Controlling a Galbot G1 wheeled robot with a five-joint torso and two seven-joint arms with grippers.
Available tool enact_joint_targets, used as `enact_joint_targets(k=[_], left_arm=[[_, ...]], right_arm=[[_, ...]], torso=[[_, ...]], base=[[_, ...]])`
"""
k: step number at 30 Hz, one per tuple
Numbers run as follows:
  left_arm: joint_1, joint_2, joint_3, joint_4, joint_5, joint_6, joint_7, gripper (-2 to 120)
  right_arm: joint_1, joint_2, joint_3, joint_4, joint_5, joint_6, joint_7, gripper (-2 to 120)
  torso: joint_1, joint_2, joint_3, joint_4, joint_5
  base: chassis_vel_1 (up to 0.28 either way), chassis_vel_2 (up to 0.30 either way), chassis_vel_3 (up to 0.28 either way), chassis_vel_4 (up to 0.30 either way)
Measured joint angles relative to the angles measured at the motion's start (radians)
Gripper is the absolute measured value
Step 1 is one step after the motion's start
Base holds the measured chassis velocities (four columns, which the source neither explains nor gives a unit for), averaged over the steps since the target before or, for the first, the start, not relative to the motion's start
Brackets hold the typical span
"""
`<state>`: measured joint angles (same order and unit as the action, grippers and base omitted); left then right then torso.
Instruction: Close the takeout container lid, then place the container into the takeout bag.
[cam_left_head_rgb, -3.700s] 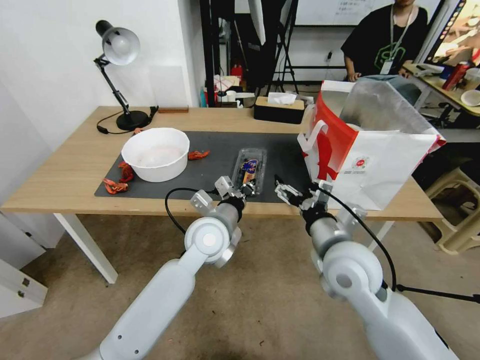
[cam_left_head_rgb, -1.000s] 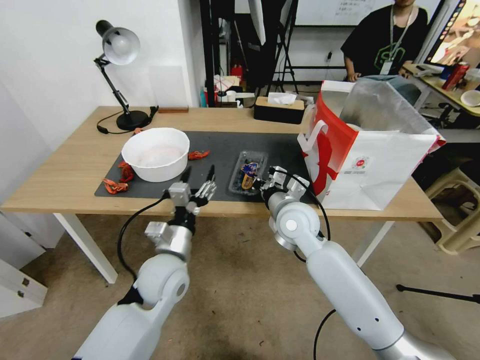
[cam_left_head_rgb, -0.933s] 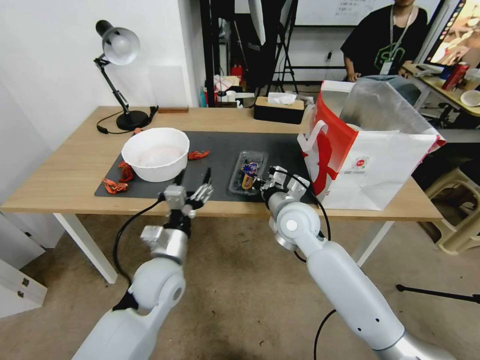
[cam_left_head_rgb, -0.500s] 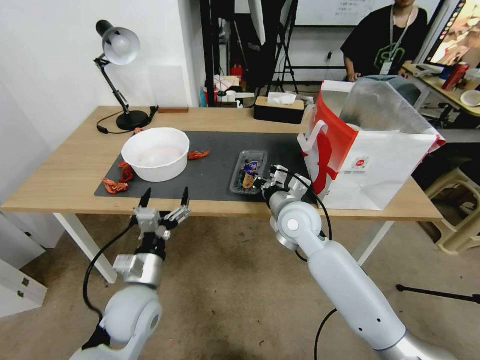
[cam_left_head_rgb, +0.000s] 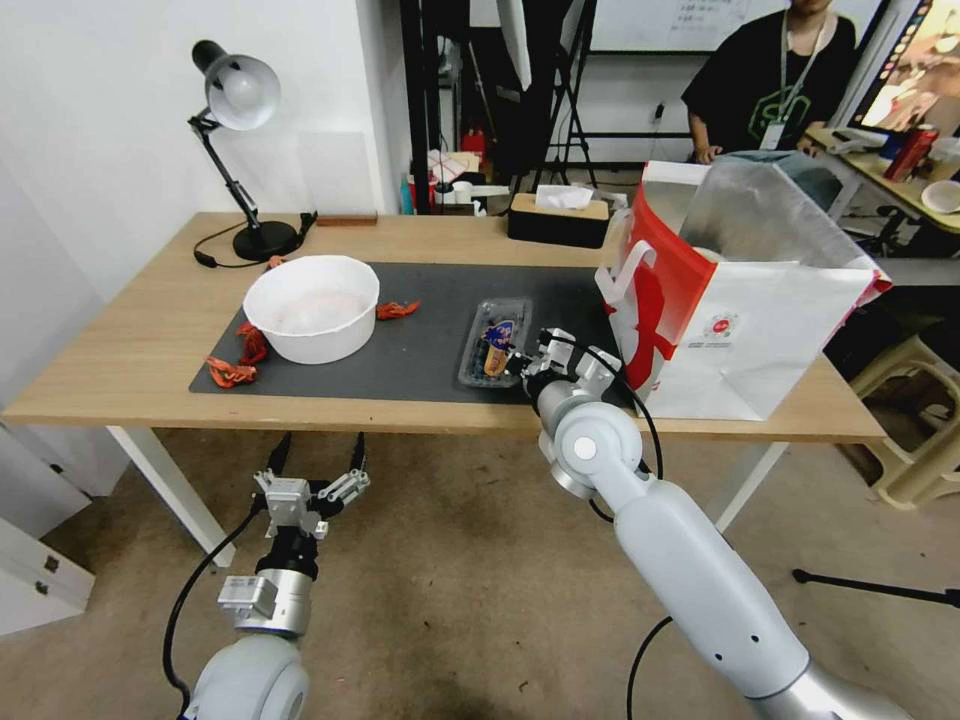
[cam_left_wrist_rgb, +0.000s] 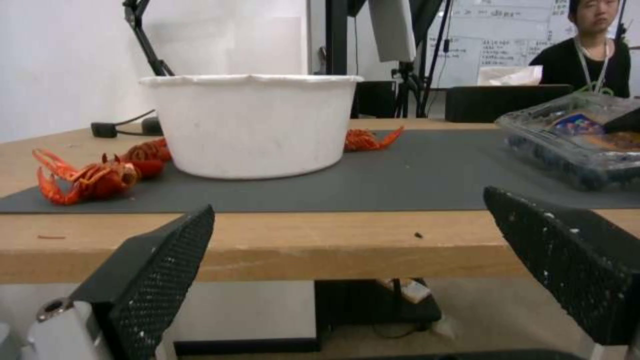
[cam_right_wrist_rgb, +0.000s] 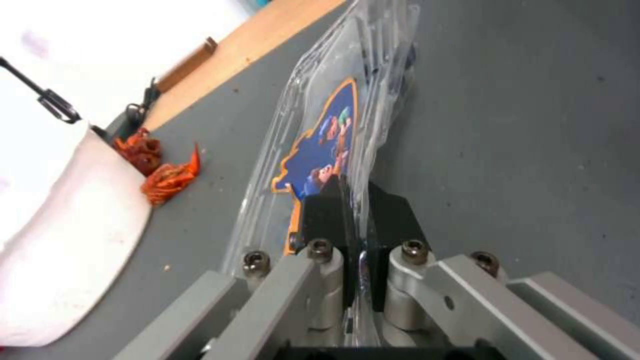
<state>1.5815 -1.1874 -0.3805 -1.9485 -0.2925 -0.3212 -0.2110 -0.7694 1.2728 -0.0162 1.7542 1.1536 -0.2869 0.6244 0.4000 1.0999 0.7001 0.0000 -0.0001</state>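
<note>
The takeout container (cam_left_head_rgb: 492, 343), a small clear clamshell of dark berries, lies on the grey mat (cam_left_head_rgb: 420, 345) left of the takeout bag (cam_left_head_rgb: 745, 310). Its lid (cam_right_wrist_rgb: 327, 145), bearing a blue and orange sticker, lies down over the box. My right gripper (cam_left_head_rgb: 521, 361) is at the container's near right rim. In the right wrist view this gripper (cam_right_wrist_rgb: 353, 202) is shut on the clear plastic edge. My left gripper (cam_left_head_rgb: 315, 468) hangs open in front of the table edge, apart from everything. From the left gripper (cam_left_wrist_rgb: 360, 260) the container (cam_left_wrist_rgb: 573, 145) shows across the mat.
A white bowl (cam_left_head_rgb: 312, 307) stands on the mat's left, with red crayfish (cam_left_head_rgb: 231, 371) around it. The wooden table (cam_left_head_rgb: 130, 350) carries a black lamp (cam_left_head_rgb: 238, 95) and a tissue box (cam_left_head_rgb: 558, 215) at the back. The white and red bag stands open at the table's right.
My left arm has drawn back from the container, now open. My right gripper has moved onto the container's near rim and holds it; the container has shifted slightly.
</note>
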Motion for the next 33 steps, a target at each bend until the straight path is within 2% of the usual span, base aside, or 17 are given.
enact_joint_targets(k=[9,17,24,33], left_arm=[[-0.009,0.01,-0.007,-0.006,-0.006,0.008,-0.005,100],[-0.014,0.01,-0.014,-0.018,-0.01,0.021,-0.01,100],[-0.021,0.009,-0.014,-0.021,-0.011,0.026,-0.013,100],[-0.031,0.008,-0.006,-0.024,-0.011,0.029,-0.014,100]], right_arm=[[0.019,-0.039,0.045,0.154,0.052,-0.01,-0.006,0],[0.105,-0.1,0.151,0.297,0.095,-0.04,0.006,0],[0.189,-0.129,0.241,0.32,0.081,-0.066,0.051,0],[0.239,-0.194,0.391,0.28,-0.019,-0.137,0.109,0]], torso=[[0.0,0.0,0.0,0.0,0.0001],[0.0,0.0,0.0,-0.0001,0.0001],[0.0,0.0,0.0,0.0,0.0002],[0.0,0.0,0.0,-0.0001,0.0005]], base=[[0.0,0.0,0.0,0.0],[0.0,0.0,0.0,0.0],[0.0,0.0,0.0,0.0],[0.0,0.0,0.0,0.0]])
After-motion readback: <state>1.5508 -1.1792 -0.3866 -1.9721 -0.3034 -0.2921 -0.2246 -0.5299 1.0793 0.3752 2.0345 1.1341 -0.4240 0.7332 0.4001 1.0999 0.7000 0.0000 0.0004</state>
